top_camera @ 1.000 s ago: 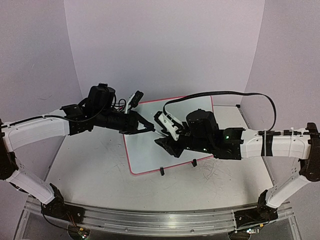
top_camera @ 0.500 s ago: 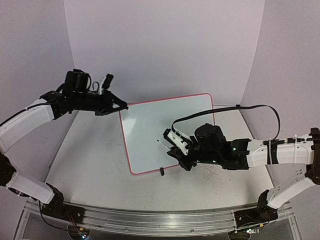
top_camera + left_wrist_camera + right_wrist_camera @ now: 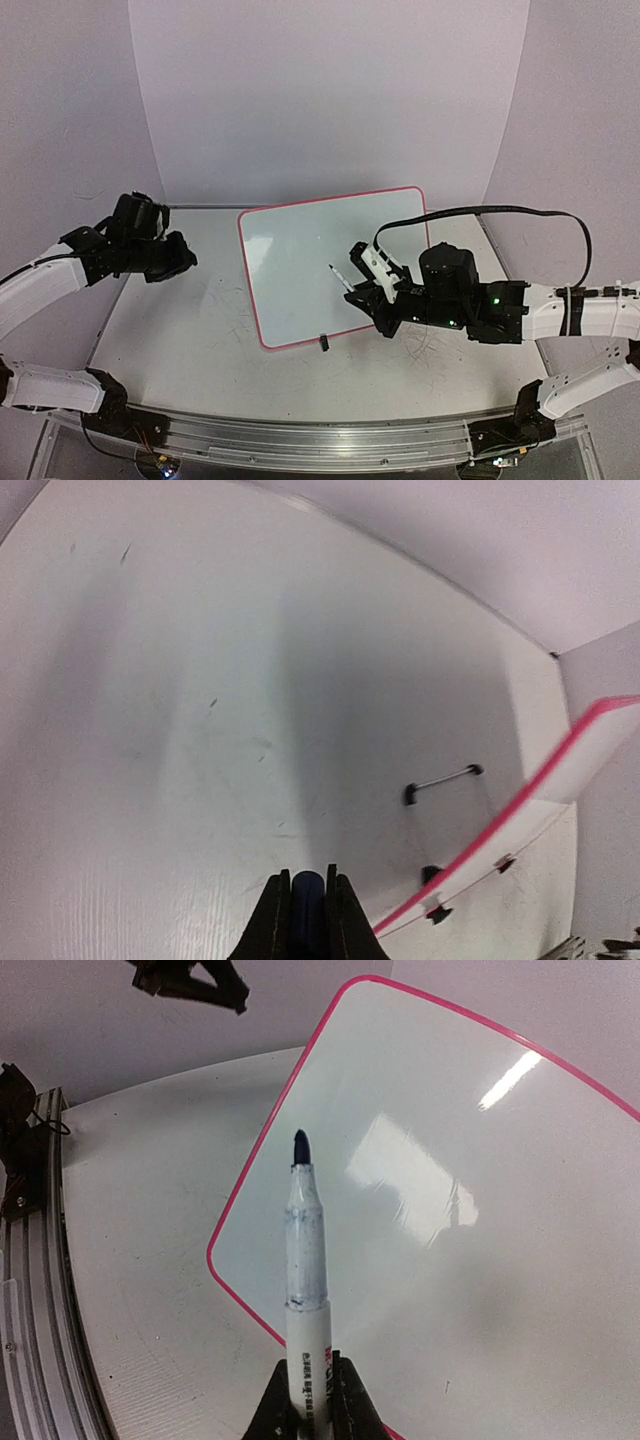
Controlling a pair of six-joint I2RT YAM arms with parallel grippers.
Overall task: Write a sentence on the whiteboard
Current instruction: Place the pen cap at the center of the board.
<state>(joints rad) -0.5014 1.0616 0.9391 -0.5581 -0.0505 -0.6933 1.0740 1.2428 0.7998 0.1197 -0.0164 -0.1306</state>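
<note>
From above we count two arms, two hands, one whiteboard (image 3: 295,255) and one marker (image 3: 341,279). The whiteboard lies about the middle of the bench (image 3: 170,320), between the arms. Its long axis runs left to right, turned a little so that the right end sits farther back than the left. One black clip foot (image 3: 324,342) shows at its near edge. The right hand (image 3: 360,297) is over the board's near right part, clamped on the marker, whose dark tip points back and to the left across the white surface. We cannot tell whether the tip touches. The left hand (image 3: 185,258) hangs over the left side of the bench, well apart from the board, and here we cannot make out its fingers. In the left wrist view its two fingers stand close together, pinching one small dark blue piece (image 3: 308,905) above the scuffed bench. The board shows far to the right as a slanted pink-rimmed edge with small black feet under it, which we cannot count surely. In the right wrist view the two fingers are closed on the lower white barrel of the single marker. The marker stands upright in the picture, its tip over the board just inside the pink rim, near a rounded corner. The board fills the right side of the picture, slanting up and away.
</note>
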